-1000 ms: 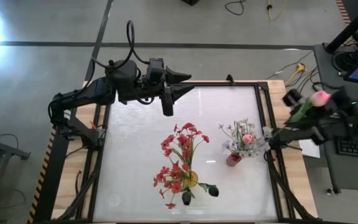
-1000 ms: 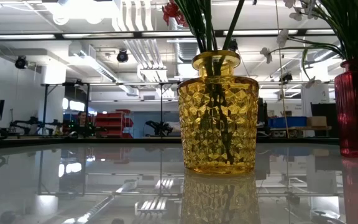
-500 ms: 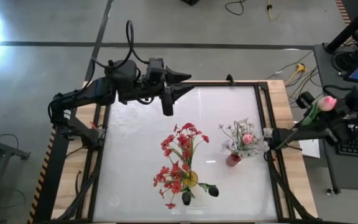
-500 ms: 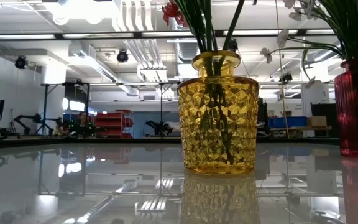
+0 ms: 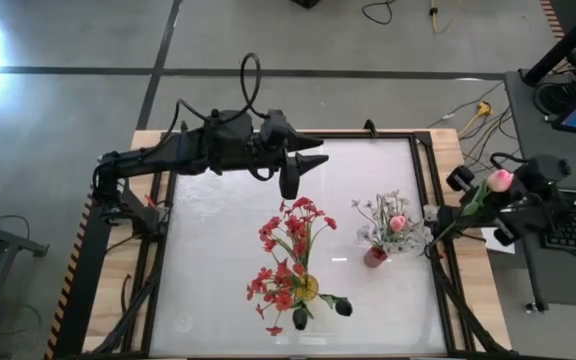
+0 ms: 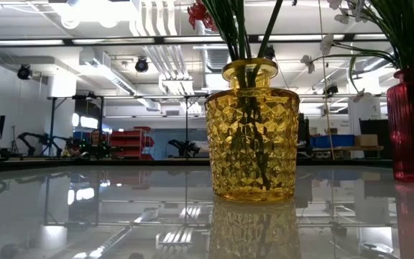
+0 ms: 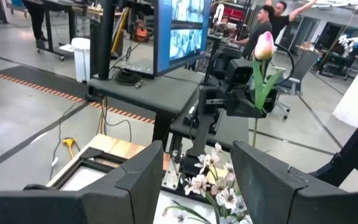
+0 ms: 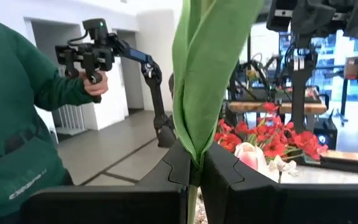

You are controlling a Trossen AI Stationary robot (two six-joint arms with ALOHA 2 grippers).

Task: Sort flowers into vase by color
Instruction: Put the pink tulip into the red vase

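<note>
right hand [image 5: 496, 200] clenched on pink tulip [image 5: 501, 180] stem, off worktop [image 5: 218, 250] at 3 o'clock. red vase [image 5: 375, 256] w/ pink+white holds its match; lower stem-first, slow. left hand [image 5: 290, 182] released, 12 o'clock.

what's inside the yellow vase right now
Green stems of the red flowers stand in the yellow vase, visible through its faceted glass. Whether the dark buds beside it are rooted inside cannot be told.
</note>
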